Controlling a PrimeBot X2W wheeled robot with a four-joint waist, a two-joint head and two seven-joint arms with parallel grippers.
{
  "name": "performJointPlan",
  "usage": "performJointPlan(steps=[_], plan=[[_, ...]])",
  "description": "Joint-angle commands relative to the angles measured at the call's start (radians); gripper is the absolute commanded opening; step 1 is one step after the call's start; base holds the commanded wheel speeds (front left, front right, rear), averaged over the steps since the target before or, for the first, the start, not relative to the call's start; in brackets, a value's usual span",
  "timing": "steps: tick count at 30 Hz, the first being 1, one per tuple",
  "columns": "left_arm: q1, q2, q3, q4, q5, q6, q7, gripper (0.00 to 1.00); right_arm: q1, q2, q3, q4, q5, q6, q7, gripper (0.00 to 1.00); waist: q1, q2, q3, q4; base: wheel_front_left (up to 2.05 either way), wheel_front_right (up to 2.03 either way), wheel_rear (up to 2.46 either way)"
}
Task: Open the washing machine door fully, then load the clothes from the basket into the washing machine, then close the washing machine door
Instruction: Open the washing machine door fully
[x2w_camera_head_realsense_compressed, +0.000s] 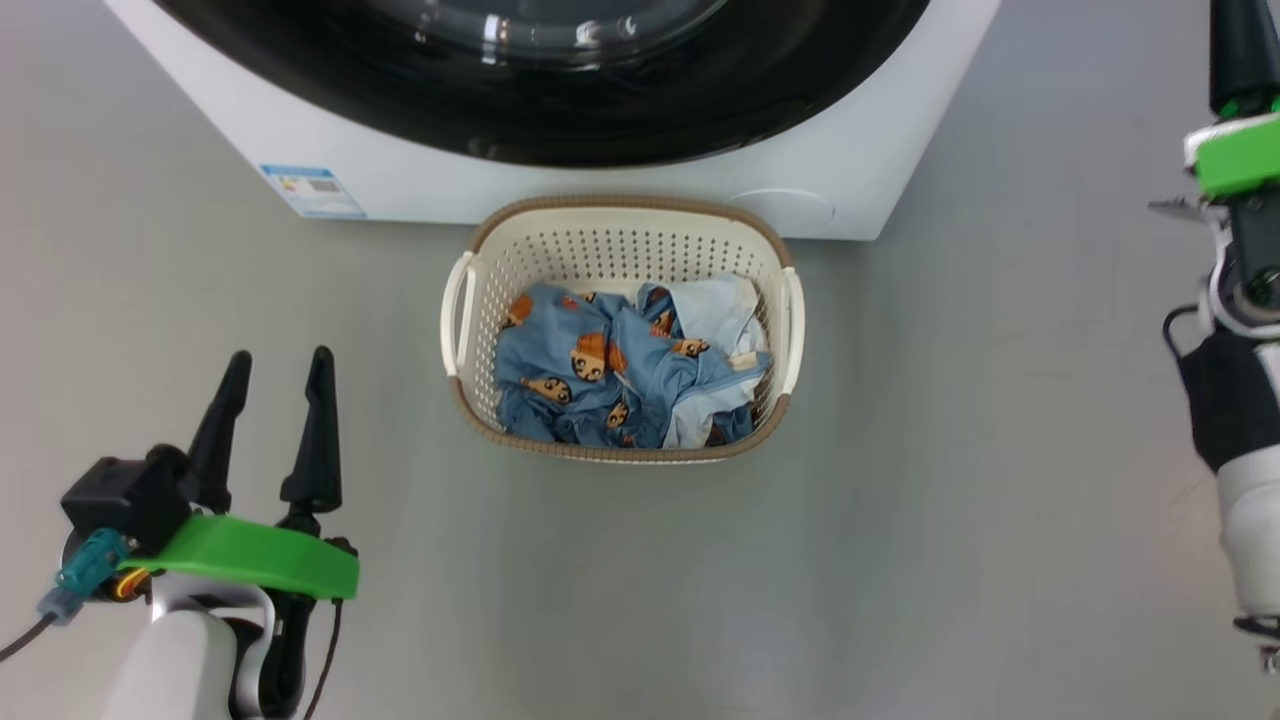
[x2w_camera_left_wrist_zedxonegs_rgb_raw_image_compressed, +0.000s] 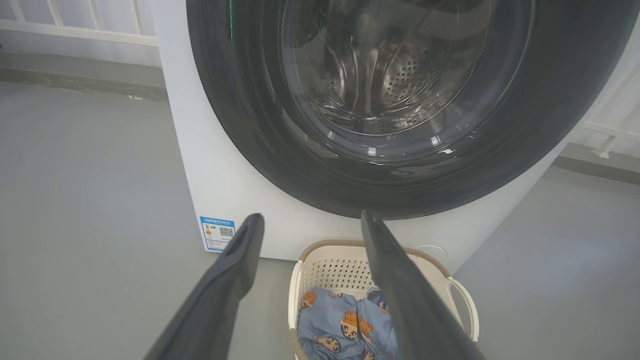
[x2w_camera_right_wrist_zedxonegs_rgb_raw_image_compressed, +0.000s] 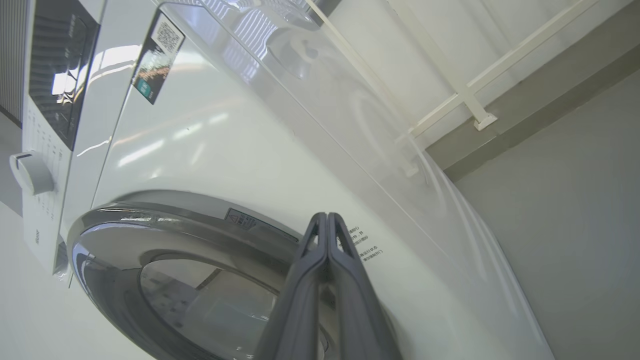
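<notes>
- fingers (x2w_camera_head_realsense_compressed: 316, 430) of the left gripper (x2w_camera_head_realsense_compressed: 281, 356) stand wide apart at the lower left of the head view. they hold nothing, point toward the machine, and are well apart from the door.
- the basket (x2w_camera_head_realsense_compressed: 620, 205) sits on the floor in the middle, just in front of the washing machine (x2w_camera_head_realsense_compressed: 420, 185). its long axis runs left to right along the machine's front.
- the clothes (x2w_camera_head_realsense_compressed: 600, 380) lie bunched inside the basket.
- the washing machine door (x2w_camera_head_realsense_compressed: 560, 115) looks shut against the front, and the left wrist view shows the drum through its glass. the opening step is judged not yet done.
- the right gripper (x2w_camera_right_wrist_zedxonegs_rgb_raw_image_compressed: 327, 220) has its two tips pressed together with nothing between them. in its wrist view they sit over the white front panel, just beside the door's silvery rim. whether they touch the panel cannot be told.
- the right arm is clearly the nearer one. the door lies to the robot's left of those closed tips, so the coming move likely turns on hooking the rim's near edge. no handle or recess can be made out.
</notes>
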Motion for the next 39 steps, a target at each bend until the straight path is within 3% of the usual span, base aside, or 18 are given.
performJointPlan(steps=[1,13,39], plan=[[-0.031,0.039,0.029,-0.027,-0.008,-0.003,-0.006,1.0,-0.029,0.0,0.018,-0.016,0.035,0.002,0.024,0.0,-0.0001,0.0,0.023,0.016,0.0,0.0,0.0],[-0.058,0.045,0.012,-0.036,-0.027,-0.003,-0.006,1.0,-0.199,-0.058,0.08,0.039,0.273,0.002,0.278,0.0,-0.0001,0.0,0.088,0.052,0.0,0.0,0.0],[-0.099,0.012,-0.018,-0.026,-0.056,-0.003,-0.006,1.0,-0.486,-0.086,0.124,0.242,0.368,0.002,0.508,0.0,-0.0001,0.0,0.173,0.121,0.0,0.0,0.0]])
